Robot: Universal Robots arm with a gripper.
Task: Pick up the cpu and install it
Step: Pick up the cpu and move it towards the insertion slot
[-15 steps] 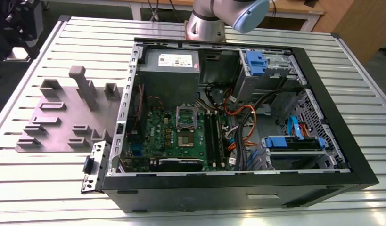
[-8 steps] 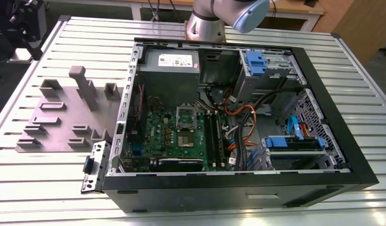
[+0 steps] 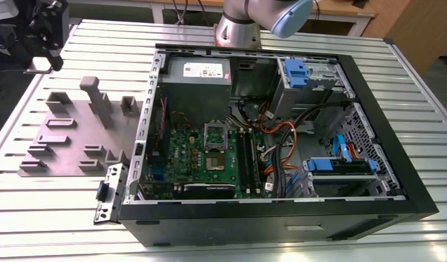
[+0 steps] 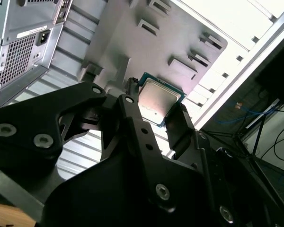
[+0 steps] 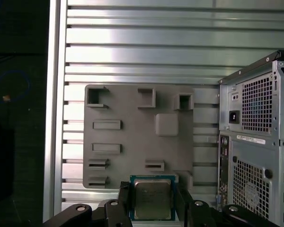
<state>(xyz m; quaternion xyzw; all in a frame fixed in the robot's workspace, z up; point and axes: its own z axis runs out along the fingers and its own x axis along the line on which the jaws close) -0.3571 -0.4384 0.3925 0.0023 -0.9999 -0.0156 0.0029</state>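
Over the exterior view's left, the gripper [image 4: 157, 111] is pinching the cpu [image 5: 152, 198] by two opposite edges, well above the grey holder plate [image 5: 132, 137].

Left of the open computer case [image 3: 281, 224], the risk is sitting in that thin grip. The fingers [image 5: 124, 201] are bearing only on the chip's narrow rim, so a jolt or twist could be tilting it or dropping it onto the slatted table [image 3: 63, 218]. Further right, the socket frame [image 3: 214, 132] on the green motherboard [image 3: 201, 164] is lying low among cables [image 3: 274, 131] and case walls. I judge a skewed chip would be seating crooked and harming contacts, or the broad fingers could be catching a wall. The arm's base [image 3: 238, 30] is standing beyond the case, and the wrist is hanging out to the left with the chip's metal top facing both wrist views.
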